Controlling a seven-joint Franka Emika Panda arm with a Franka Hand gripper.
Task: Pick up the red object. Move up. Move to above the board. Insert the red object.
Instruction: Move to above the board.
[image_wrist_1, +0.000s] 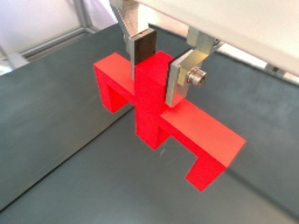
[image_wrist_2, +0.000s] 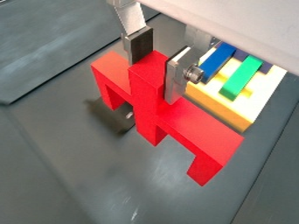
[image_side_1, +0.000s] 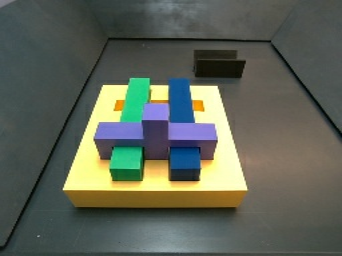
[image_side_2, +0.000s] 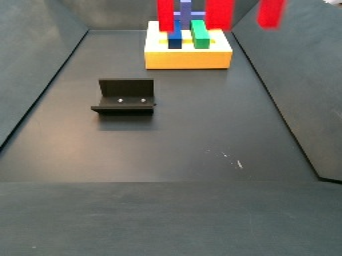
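My gripper (image_wrist_1: 162, 68) is shut on the central post of the red object (image_wrist_1: 198, 131), a bright red bar with two short legs, and holds it off the dark floor. Both wrist views show the same grip (image_wrist_2: 159, 66), with the red object (image_wrist_2: 193, 140) hanging below the silver fingers (image_wrist_2: 177, 80). The yellow board (image_wrist_2: 239, 109) with its green and blue blocks lies off to one side of the held piece. In a side view the red object (image_side_2: 219, 12) shows at the top edge, over the board (image_side_2: 187, 58). The board (image_side_1: 154, 185) also shows alone, with the gripper out of view.
The dark fixture (image_side_2: 127, 97) stands on the floor apart from the board. It also shows behind the board (image_side_1: 221, 65) and beneath the held piece (image_wrist_2: 114, 118). On the board, green (image_side_1: 132, 115) and blue (image_side_1: 181, 115) long blocks lie under a purple crosspiece (image_side_1: 156, 128). Dark walls ring the floor.
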